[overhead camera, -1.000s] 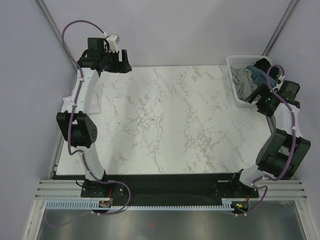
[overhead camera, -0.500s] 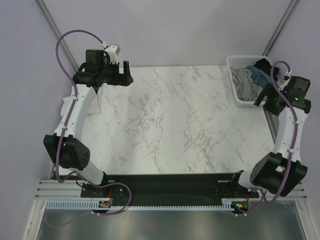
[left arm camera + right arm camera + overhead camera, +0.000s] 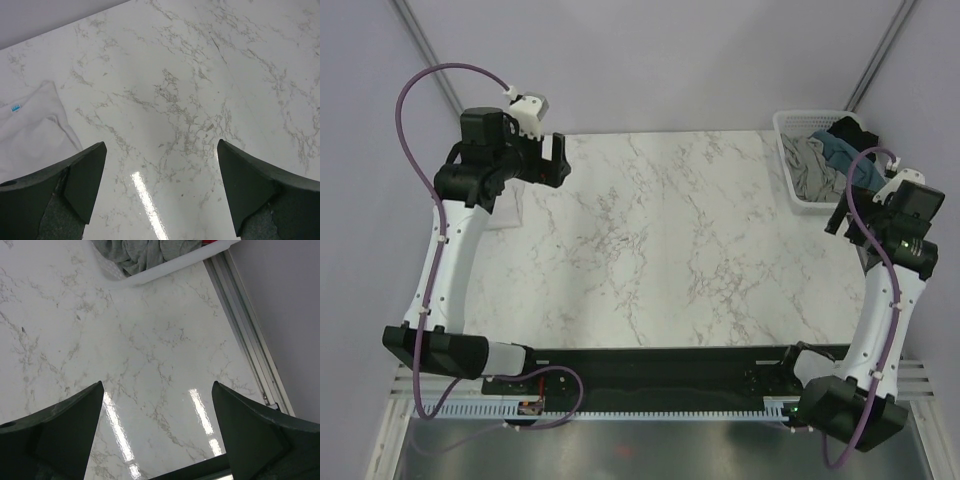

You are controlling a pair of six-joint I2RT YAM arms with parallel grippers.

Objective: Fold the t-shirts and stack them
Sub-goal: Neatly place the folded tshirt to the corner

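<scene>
A white t-shirt (image 3: 510, 208) lies at the table's far left edge, partly hidden by my left arm; its corner also shows in the left wrist view (image 3: 30, 132). Grey (image 3: 806, 165), teal-blue (image 3: 836, 150) and black (image 3: 847, 130) t-shirts are heaped in the white basket (image 3: 786, 128) at the far right corner. The grey t-shirt (image 3: 142, 251) also shows in the right wrist view. My left gripper (image 3: 558, 160) (image 3: 160, 192) is open and empty, held high over the table to the right of the white t-shirt. My right gripper (image 3: 841, 216) (image 3: 157, 437) is open and empty, just in front of the basket.
The marble table (image 3: 660, 240) spans between the arms. The basket's rim (image 3: 165, 274) runs across the top of the right wrist view. A metal rail (image 3: 247, 335) and a grey wall bound the table's right edge. Purple cables loop above both arms.
Both arms have risen and folded back. My left gripper has drawn back from the far edge. My right gripper has drawn back from the basket toward the near right, empty.
</scene>
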